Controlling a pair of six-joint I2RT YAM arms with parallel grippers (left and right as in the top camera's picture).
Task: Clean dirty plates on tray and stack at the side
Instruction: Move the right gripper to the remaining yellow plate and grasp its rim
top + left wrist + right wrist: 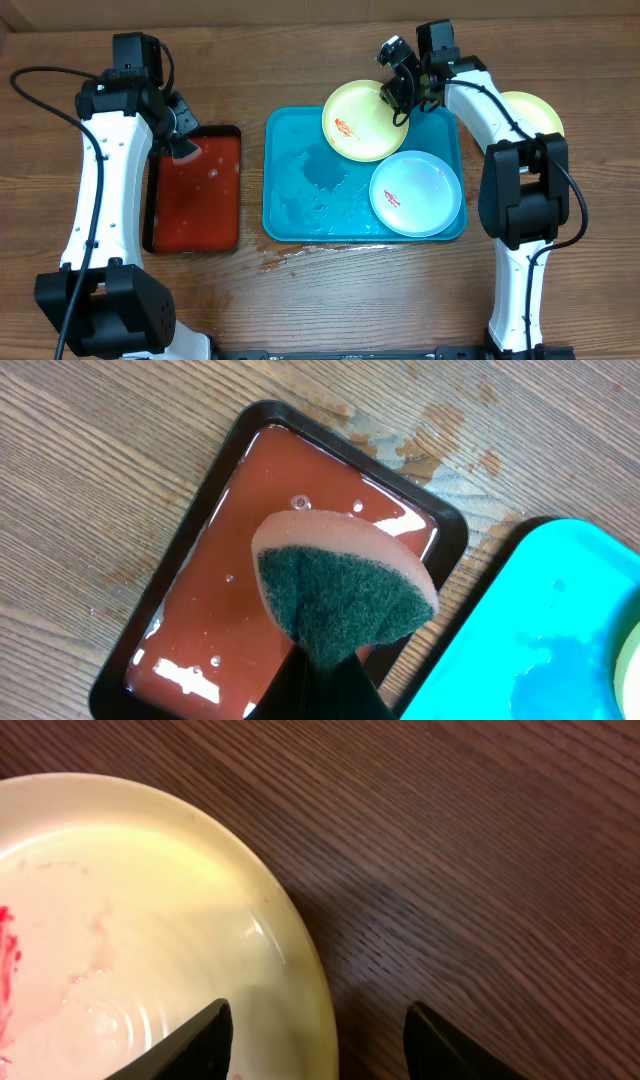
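The turquoise tray (292,205) lies in the middle of the table, wet. A yellow-green plate (358,125) with a red smear rests on its far edge. A pale blue plate (415,192) with a red smear lies on its right part. Another yellow-green plate (535,112) lies on the table at the right, partly hidden by the arm. My right gripper (398,100) is open; in the right wrist view its jaws (316,1010) straddle the rim of the smeared yellow-green plate (130,910). My left gripper (325,665) is shut on a sponge (340,595), green side showing.
A black-rimmed red tray (195,195) holding liquid lies at the left, under the sponge; it also shows in the left wrist view (220,600). The turquoise tray's corner (540,620) lies beside it. Water spots mark the wood (290,255) at the tray's front.
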